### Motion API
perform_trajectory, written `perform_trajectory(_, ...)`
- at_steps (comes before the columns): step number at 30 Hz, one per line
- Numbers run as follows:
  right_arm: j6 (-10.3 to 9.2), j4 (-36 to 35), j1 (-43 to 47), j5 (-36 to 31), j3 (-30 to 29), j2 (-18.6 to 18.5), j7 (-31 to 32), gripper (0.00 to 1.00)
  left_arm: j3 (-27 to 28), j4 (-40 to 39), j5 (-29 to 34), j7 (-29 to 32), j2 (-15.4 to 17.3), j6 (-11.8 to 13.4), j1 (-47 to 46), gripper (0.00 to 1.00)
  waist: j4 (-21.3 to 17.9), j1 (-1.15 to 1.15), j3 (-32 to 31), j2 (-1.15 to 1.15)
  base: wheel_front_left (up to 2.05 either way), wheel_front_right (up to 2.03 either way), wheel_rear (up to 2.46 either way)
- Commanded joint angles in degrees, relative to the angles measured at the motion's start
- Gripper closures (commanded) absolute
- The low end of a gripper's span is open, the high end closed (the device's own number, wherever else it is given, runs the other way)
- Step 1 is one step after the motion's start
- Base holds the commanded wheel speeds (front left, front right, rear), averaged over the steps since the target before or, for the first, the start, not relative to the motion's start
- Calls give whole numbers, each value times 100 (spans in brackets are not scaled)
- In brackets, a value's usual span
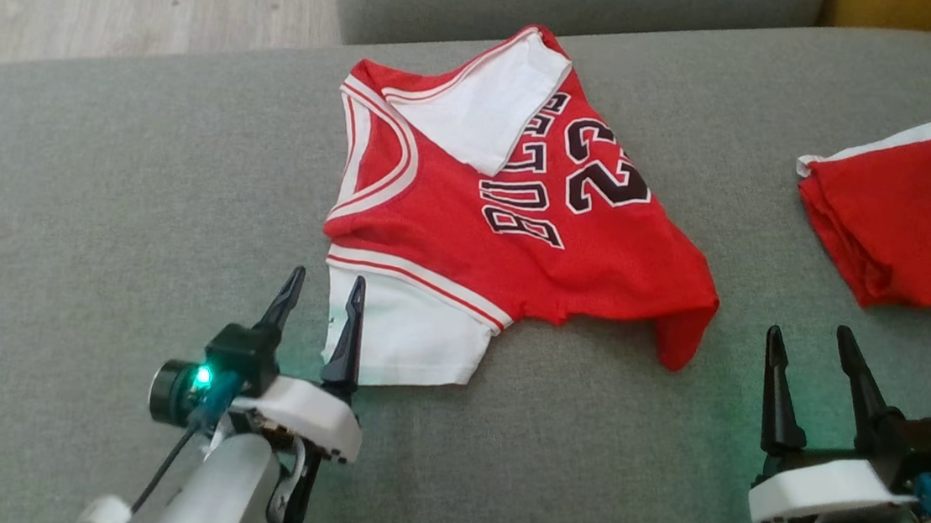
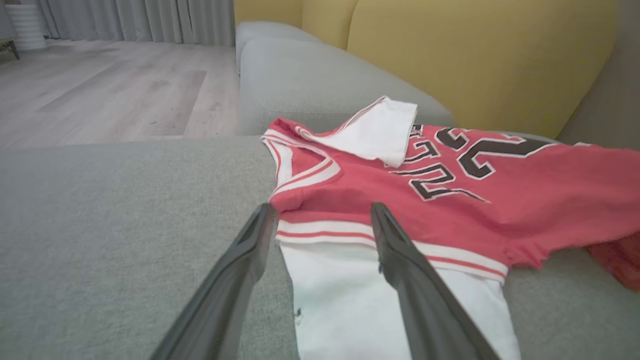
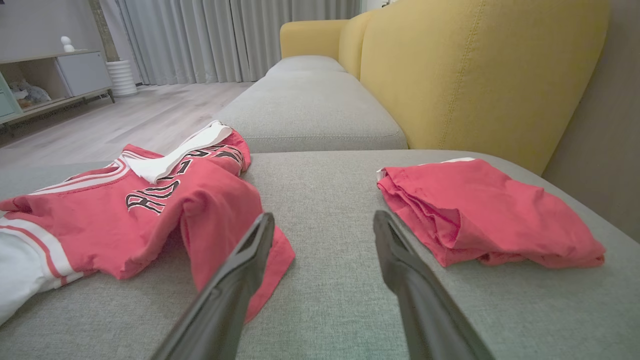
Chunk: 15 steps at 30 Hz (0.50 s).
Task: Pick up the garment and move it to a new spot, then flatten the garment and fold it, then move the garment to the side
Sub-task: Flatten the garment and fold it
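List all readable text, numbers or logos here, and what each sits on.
"23": black number on the red jersey.
"BU...": black lettering beside it, same jersey; later letters partly under the white sleeve, probably "BULLS".
Folded red garment: no text visible.

light: soft, even | shadows: faint | wrist views: wide-angle bowed (tools blurred)

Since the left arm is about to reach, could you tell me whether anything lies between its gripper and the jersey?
Nothing visible does. The open left gripper is right at the white sleeve of the jersey on the grey cushion; the folded red garment lies off to the right.
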Motion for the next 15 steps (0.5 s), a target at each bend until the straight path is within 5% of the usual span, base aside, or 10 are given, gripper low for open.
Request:
perform_trajectory(1,-4,-220,-272,43,184,-32,-75,0,104,3,43,85,44,-29,-430,0,-41,0,77,0,0,0,0)
perform_trajectory(15,-4,-450,-573,145,431,-32,-78,0,248,1776,-34,805,325,86,-1778,0,-550,0,646,0,0,0,0)
